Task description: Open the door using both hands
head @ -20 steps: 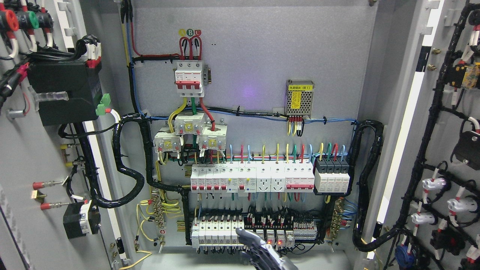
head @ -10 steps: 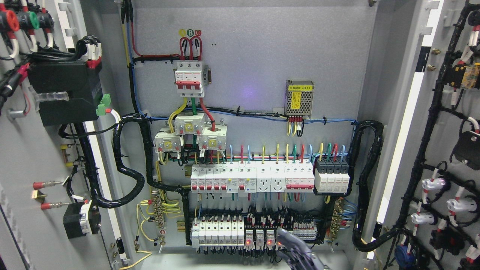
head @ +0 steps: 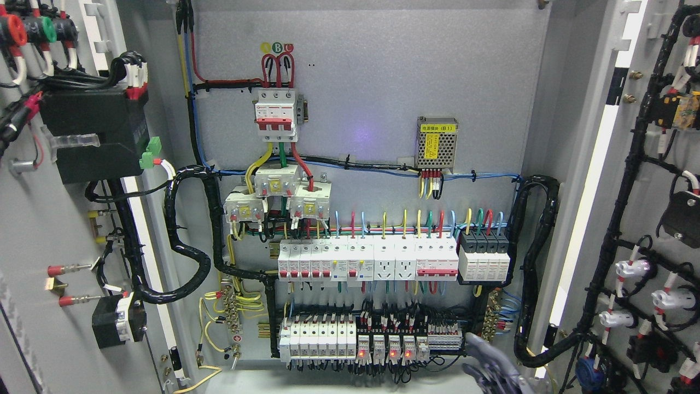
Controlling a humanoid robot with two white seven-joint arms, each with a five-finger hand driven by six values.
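**Desk:** What has changed?

**Photographer:** The right hand (head: 492,364), fingers loosely extended and holding nothing, has slid from the relay row toward five o'clock, nearing the right door (head: 645,180). The left door (head: 49,219) stands wide at nine o'clock.

**Desk:** Meaning?

**Photographer:** Both doors look open; the job seems nearly finished.

The right hand (head: 492,364) has slid from 6 o'clock toward 5 o'clock along the bottom edge. A second ago its fingertips covered the lower row of breakers (head: 317,339); half a second ago, the relays with red lights (head: 391,347). Now both rows show clear, and it sits just right of them, lower in view.
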